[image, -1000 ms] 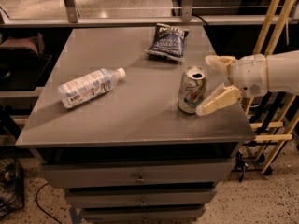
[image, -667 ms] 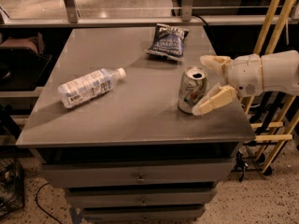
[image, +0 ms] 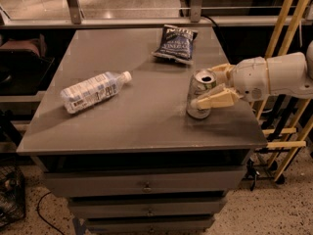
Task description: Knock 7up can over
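Can [image: 197,85]: upright, between your gripper's [image: 204,86] spread fingers.
Room: table [image: 146,119] edge just under your gripper; bare top past the can.

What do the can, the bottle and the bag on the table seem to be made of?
Can: thin metal, probably aluminium; silvery sheen, pull-tab top. Bottle: clear plastic, it seems; see-through wall, white cap. Bag: glossy dark film, perhaps foil-lined; crinkled. The gripper, open around the can, looks like matte cream plastic.
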